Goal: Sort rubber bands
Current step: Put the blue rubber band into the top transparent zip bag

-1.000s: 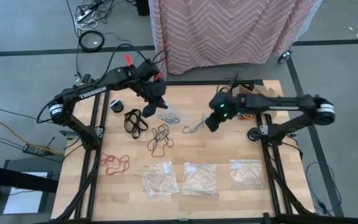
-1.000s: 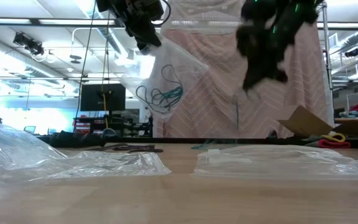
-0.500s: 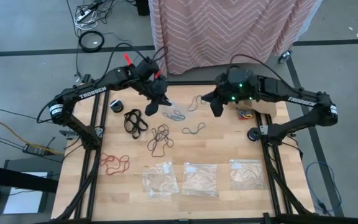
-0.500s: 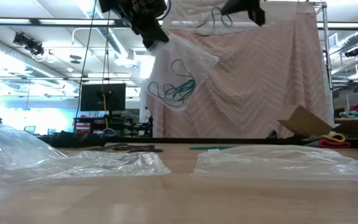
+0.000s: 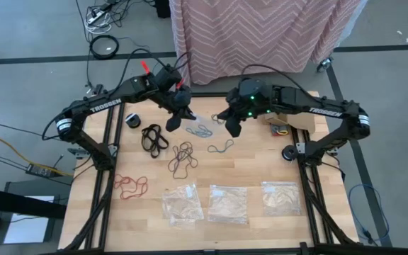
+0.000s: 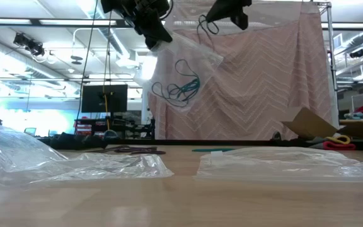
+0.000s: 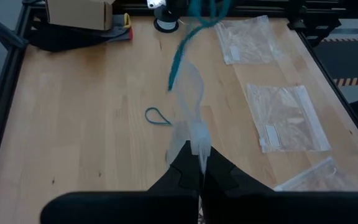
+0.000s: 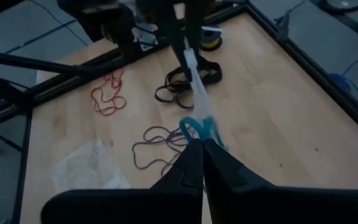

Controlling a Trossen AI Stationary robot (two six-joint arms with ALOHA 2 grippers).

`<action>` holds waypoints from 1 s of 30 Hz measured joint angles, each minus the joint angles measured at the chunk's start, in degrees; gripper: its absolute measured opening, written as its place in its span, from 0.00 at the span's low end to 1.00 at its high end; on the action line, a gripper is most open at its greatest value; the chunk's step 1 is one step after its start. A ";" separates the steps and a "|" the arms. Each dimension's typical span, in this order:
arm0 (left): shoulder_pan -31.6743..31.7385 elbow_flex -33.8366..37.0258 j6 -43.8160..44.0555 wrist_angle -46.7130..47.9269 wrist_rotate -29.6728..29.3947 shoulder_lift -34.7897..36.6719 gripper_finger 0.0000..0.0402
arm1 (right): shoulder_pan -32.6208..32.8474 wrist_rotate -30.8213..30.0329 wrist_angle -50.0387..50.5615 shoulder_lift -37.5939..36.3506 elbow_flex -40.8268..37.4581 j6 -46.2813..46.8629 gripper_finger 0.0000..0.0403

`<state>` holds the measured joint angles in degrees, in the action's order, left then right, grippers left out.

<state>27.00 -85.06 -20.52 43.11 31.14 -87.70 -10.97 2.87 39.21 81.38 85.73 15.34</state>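
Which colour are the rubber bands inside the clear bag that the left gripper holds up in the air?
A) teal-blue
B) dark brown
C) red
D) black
A: in the low view, teal-blue rubber bands hang inside the clear bag pinched by the left gripper.

Sorted-colour rubber bands [image 5: 179, 158] on table

Both grippers [image 5: 179, 117] [image 5: 231, 122] raised, clamped shut
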 joint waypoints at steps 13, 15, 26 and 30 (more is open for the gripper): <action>0.00 0.00 1.02 0.09 -0.02 0.00 0.00 | 0.36 -0.22 0.56 0.05 4.37 -2.02 0.00; 0.00 0.00 1.26 0.09 -0.02 0.00 0.00 | 0.41 -0.22 1.00 0.05 4.37 -2.03 0.00; -0.65 0.00 1.33 -0.44 0.17 0.00 0.00 | -0.01 -2.22 5.74 0.57 4.24 -3.97 0.00; -1.52 0.00 1.81 -2.34 0.36 0.00 0.00 | -0.77 -1.80 6.59 2.58 4.04 -4.75 0.00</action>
<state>25.49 -85.06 -18.71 40.77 31.49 -87.70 -11.74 1.08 45.80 83.96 89.77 10.58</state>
